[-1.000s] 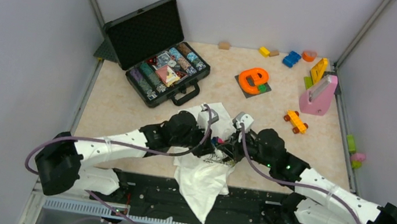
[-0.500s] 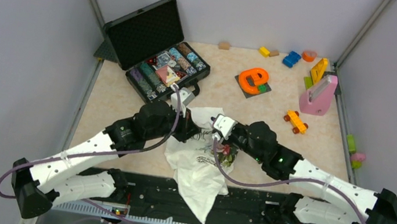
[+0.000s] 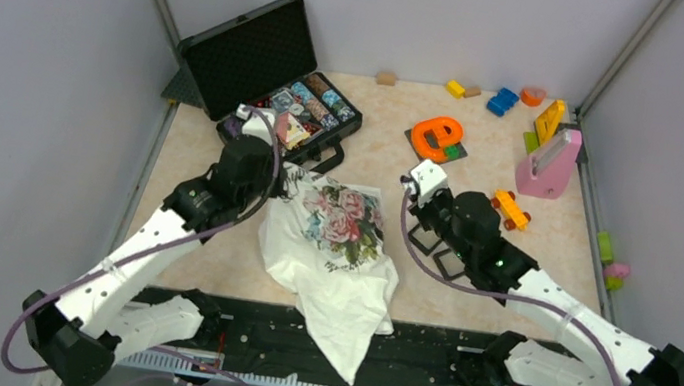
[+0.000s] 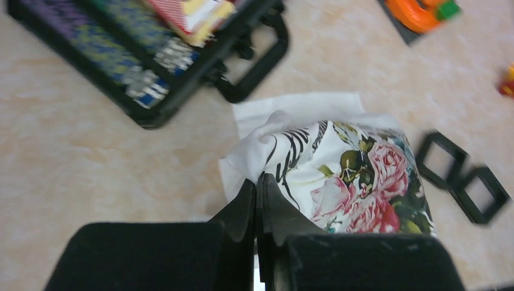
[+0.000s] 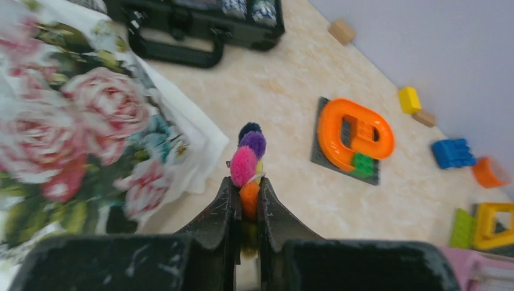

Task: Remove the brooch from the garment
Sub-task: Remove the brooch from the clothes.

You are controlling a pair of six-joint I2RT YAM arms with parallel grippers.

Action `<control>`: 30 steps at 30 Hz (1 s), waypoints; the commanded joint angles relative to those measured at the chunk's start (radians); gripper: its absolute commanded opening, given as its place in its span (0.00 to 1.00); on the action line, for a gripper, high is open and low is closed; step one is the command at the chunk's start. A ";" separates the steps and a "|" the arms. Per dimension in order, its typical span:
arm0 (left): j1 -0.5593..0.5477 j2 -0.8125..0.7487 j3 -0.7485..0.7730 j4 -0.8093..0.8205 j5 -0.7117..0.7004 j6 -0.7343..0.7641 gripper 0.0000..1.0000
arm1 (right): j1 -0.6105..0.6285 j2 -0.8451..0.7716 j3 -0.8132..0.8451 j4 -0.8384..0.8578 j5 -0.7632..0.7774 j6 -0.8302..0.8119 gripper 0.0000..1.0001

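Beige tabletop [image 3: 218, 186] carries the garment [image 3: 335, 253] toward six o'clock. Our left pincer [image 4: 256, 182] is closed on its ten o'clock corner. At its three o'clock, our right pincer [image 5: 245, 188] grips the brooch [image 5: 247, 160], clear of the cloth. We judge removal done; next, pass it to our left pincer.

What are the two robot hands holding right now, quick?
Left gripper: closed, pinching the edge of the garment.
Right gripper: closed on the brooch, which is clear of the garment.
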 commanded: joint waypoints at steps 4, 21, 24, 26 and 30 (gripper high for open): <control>0.181 0.207 0.148 0.086 0.076 0.057 0.56 | -0.009 -0.063 0.171 -0.181 -0.403 0.711 0.00; 0.178 -0.165 -0.439 1.282 1.147 -0.441 0.75 | -0.019 -0.055 0.154 0.166 -0.895 1.261 0.00; 0.174 -0.114 -0.428 1.391 1.183 -0.502 0.72 | -0.019 -0.034 0.165 0.180 -0.902 1.237 0.00; 0.171 -0.086 -0.424 1.462 1.208 -0.544 0.69 | -0.019 -0.022 0.169 0.193 -0.892 1.223 0.00; 0.169 -0.052 -0.410 1.496 1.231 -0.564 0.57 | -0.019 -0.004 0.167 0.236 -0.876 1.215 0.00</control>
